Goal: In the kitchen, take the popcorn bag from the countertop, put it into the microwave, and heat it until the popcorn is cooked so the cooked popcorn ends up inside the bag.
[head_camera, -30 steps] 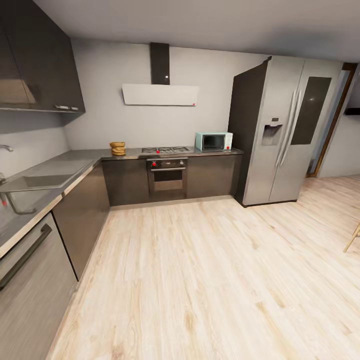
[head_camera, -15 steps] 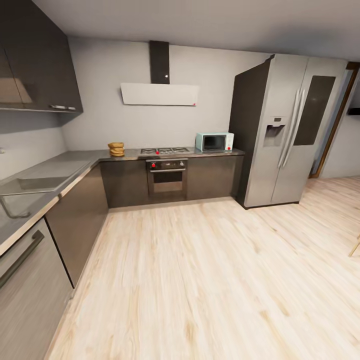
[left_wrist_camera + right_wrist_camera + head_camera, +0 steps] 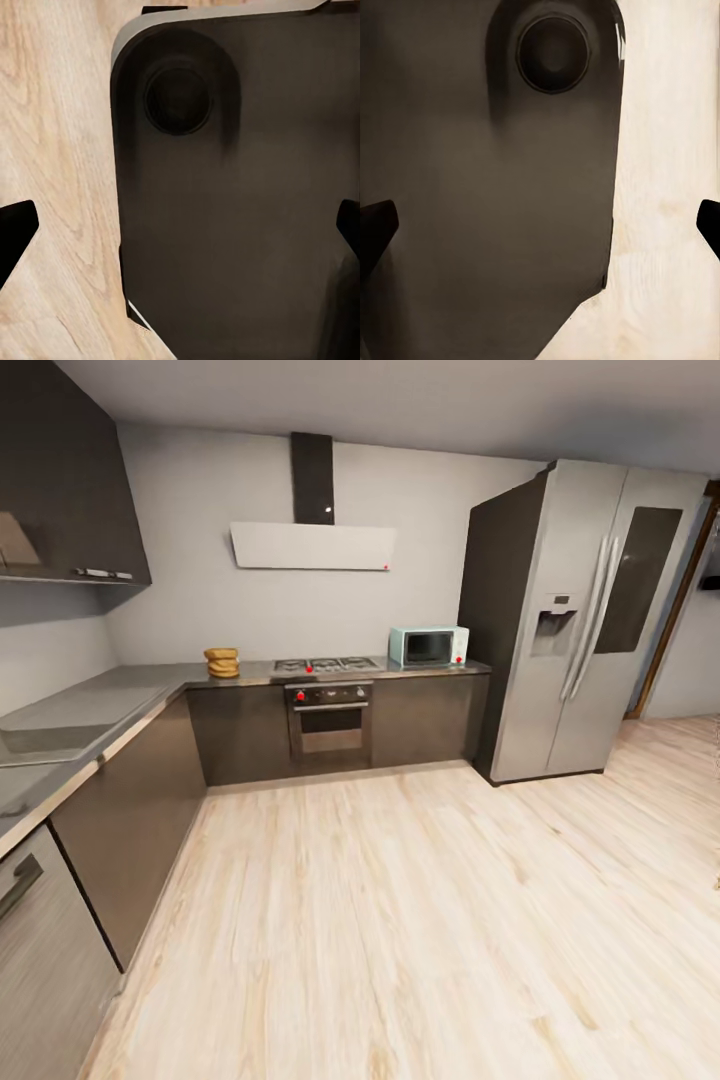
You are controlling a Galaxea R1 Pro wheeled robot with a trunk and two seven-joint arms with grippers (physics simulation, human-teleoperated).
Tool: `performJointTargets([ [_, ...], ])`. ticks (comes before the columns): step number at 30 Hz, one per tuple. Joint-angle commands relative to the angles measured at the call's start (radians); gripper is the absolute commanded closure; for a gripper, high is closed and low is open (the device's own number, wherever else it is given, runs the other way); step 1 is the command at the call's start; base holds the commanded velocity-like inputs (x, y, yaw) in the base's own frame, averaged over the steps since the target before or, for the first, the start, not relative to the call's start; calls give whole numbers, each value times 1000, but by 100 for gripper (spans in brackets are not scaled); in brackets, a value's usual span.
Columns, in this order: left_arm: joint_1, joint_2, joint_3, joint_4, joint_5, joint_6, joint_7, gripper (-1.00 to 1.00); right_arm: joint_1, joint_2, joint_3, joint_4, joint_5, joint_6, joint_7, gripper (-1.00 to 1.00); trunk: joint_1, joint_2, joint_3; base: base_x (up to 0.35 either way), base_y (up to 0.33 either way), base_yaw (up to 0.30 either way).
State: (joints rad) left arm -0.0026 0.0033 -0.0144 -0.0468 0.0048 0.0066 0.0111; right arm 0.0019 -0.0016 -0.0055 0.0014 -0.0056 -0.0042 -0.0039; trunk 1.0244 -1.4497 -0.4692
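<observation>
Sitting on the far countertop (image 3: 120, 695), popcorn bag (image 3: 221, 662) lies well beyond both wide-spread grippers (image 3: 180, 225) (image 3: 540, 225).

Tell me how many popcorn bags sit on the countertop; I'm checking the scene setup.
1: the popcorn bag sits on the countertop near its corner, left of the stove. No others visible.

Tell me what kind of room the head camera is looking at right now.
A home kitchen, by the look of it: an L-shaped grey countertop over dark cabinets, a gas hob with a built-in oven beneath it, and a tall steel fridge. The mint microwave and the popcorn bag stand on the far counter.
</observation>
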Motion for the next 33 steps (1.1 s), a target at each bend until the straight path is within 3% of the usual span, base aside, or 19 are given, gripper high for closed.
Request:
performJointTargets([
  [1, 0, 0, -1, -1, 0, 1, 1, -100, 0, 0, -1, 0, -1, 0, -2, -100, 1, 0, -1, 322, 0, -196],
  [7, 0, 1, -1, -1, -1, -5, 1, -100, 0, 0, -2, 0, -2, 0, -4, -100, 1, 0, -1, 264, 0, -231],
  [27, 0, 0, -1, -3, -7, -17, 0, -100, 0, 0, -3, 0, -4, 0, -5, -100, 1, 0, -1, 9, 0, -242],
  [30, 0, -7, -3, -5, -7, -17, 0, -100, 0, -3, -24, 0, -4, 0, -5, -100, 1, 0, -1, 0, 0, -243],
  [33, 0, -29, -3, -5, -7, -17, 0, -100, 0, -8, -70, 0, -2, -1, -5, -100, 1, 0, -1, 0, 0, -243],
])
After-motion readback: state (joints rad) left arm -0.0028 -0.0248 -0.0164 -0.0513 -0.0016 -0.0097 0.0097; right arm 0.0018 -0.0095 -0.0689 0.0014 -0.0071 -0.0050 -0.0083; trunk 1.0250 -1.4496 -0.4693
